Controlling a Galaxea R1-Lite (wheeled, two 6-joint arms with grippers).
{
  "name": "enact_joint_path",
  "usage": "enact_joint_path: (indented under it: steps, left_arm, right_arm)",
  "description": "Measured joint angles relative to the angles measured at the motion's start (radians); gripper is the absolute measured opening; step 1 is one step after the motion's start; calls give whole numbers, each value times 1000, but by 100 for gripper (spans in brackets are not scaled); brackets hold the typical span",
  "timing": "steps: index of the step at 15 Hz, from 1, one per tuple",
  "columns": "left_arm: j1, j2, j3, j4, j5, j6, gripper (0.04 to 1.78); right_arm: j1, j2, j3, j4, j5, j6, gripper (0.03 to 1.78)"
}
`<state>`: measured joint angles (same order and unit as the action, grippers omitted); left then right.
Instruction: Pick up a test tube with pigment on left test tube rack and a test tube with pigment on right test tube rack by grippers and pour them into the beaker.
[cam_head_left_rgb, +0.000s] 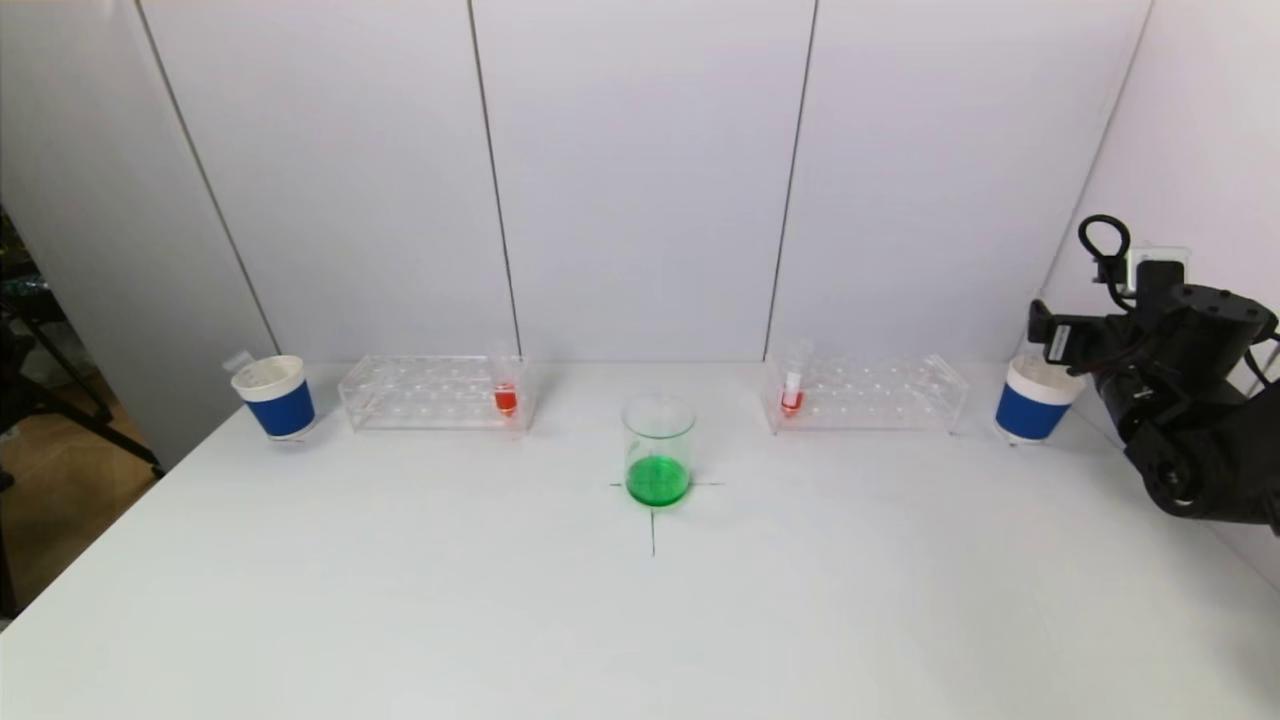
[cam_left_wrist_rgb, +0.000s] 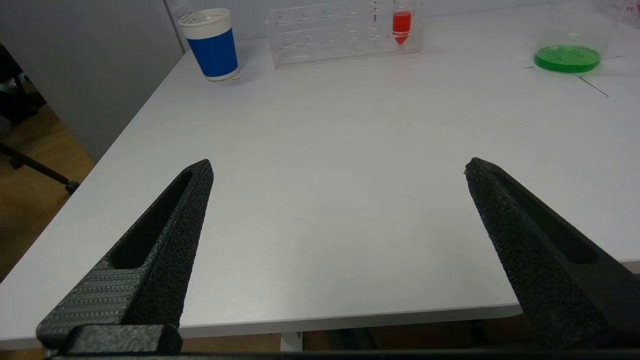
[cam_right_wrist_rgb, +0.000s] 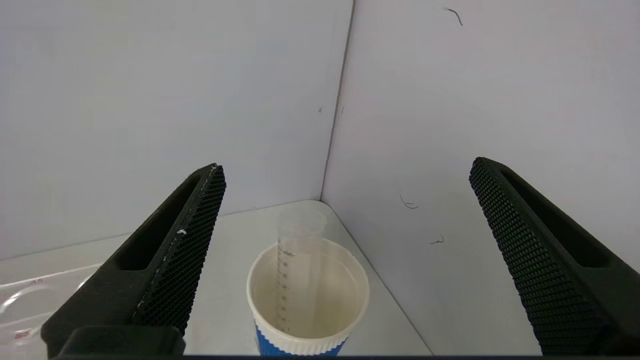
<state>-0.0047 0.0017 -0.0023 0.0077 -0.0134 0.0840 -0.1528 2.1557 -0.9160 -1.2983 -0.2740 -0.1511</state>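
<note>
Presently we are finding the right gripper (cam_right_wrist_rgb: 345, 260) with fingers spread wide, an empty tube (cam_right_wrist_rgb: 298, 270) standing in the blue cup (cam_right_wrist_rgb: 307, 320) between them. Left gripper (cam_left_wrist_rgb: 337, 240) likewise spread, red-filled tube (cam_left_wrist_rgb: 401, 22) and beaker (cam_left_wrist_rgb: 570, 42) sitting well beyond its fingertips.

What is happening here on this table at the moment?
Nothing is held at this moment. The right gripper hangs open above the blue paper cup at the table's far right, in which a clear tube stands. The left gripper is open over the near left part of the table. Each clear rack, left and right, holds one tube of red pigment. The beaker in the middle holds green liquid.
</note>
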Motion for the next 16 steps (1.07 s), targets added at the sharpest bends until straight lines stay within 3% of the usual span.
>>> enact_joint_path:
  steps: [4, 7, 12, 16]
  left_arm:
    - [0, 0, 0, 0, 0, 1, 176]
    - [0, 0, 0, 0, 0, 0, 176]
    - [0, 0, 0, 0, 0, 0, 176]
    - [0, 0, 0, 0, 0, 0, 176]
  right_arm:
    - [39, -17, 58, -90, 2, -33, 177]
    - [83, -70, 107, -86, -4, -36, 177]
    - [196, -223, 252, -78, -59, -47, 177]
    - [220, -342, 424, -92, -57, -32, 177]
